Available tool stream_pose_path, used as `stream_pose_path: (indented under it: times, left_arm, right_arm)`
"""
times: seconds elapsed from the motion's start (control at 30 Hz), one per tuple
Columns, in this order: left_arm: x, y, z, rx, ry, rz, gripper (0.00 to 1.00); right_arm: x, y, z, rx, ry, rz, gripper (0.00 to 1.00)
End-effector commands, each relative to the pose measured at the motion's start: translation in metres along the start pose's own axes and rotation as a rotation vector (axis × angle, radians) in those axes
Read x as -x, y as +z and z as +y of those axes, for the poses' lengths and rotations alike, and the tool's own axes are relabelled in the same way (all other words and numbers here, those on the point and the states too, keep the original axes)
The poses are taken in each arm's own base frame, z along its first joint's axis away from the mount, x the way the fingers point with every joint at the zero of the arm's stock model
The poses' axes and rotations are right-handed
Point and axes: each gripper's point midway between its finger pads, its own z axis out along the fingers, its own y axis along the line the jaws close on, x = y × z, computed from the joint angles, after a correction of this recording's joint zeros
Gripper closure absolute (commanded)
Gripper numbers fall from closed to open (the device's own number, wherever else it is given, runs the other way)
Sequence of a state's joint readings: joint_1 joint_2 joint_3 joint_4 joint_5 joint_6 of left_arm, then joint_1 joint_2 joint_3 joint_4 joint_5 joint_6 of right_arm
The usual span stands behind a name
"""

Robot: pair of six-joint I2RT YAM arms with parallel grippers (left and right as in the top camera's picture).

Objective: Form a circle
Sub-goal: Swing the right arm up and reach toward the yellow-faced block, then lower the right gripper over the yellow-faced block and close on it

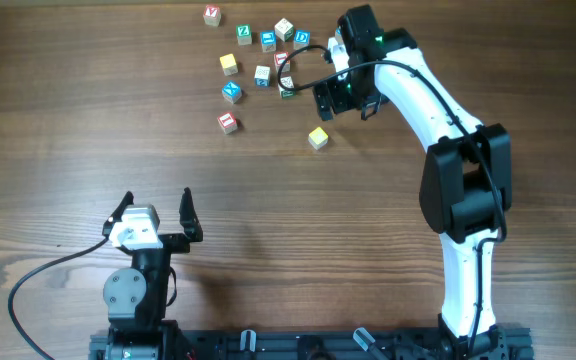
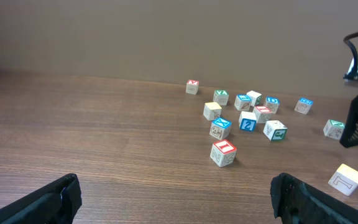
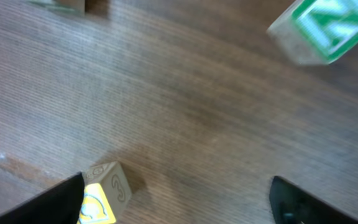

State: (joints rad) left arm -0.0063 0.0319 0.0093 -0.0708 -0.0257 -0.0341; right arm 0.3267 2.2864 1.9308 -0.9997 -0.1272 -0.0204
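Wooden letter cubes [image 1: 261,73] scattered, no circle yet
Right end effector [image 3: 179,205] spread (left end effector [image 1: 157,200] too); next, pinch the yellow wooden cube [image 1: 317,138].

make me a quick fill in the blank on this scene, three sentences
1. The left gripper stands ____, with nothing between its fingers.
2. In the right wrist view, the green-edged cube shows the letter ____.
3. In the overhead view, the lone cube lying below and right of the scatter has a ____ top.
Missing words: open; N; yellow.

Green N on wooden cube [image 3: 325,30]
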Motion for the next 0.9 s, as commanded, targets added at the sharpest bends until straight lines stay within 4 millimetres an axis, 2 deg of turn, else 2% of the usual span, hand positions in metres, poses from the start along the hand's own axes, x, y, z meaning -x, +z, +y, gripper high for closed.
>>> stream_pose_path:
  times: [0.0,0.07,0.2,0.37,0.47,0.63,0.87]
  left_arm:
    - [-0.001,0.000,0.002,0.006,0.016,-0.001,0.00]
    - [-0.001,0.000,0.002,0.006,0.016,-0.001,0.00]
    - [-0.001,0.000,0.002,0.006,0.016,-0.001,0.00]
    - [-0.001,0.000,0.002,0.006,0.016,-0.001,0.00]
    - [-0.001,0.000,0.002,0.006,0.016,-0.001,0.00]
    - [-0.001,0.000,0.002,0.006,0.016,-0.001,0.00]
    - [-0.001,0.000,0.002,0.006,0.016,-0.001,0.00]
  right_arm:
    - [-0.022,0.019,0.010,0.056,-0.004,0.072,0.20]
    - [-0.032,0.026,0.014,0.061,-0.051,0.101,0.24]
    - [-0.039,0.033,0.020,0.068,-0.141,0.115,0.21]
    - [-0.031,0.034,0.022,0.066,-0.161,0.080,0.19]
    - [-0.017,0.035,0.023,0.067,-0.168,0.022,0.18]
    - [-0.011,0.023,0.048,0.201,-0.224,-0.018,0.18]
    - [-0.025,0.026,0.068,0.197,-0.330,0.032,0.18]
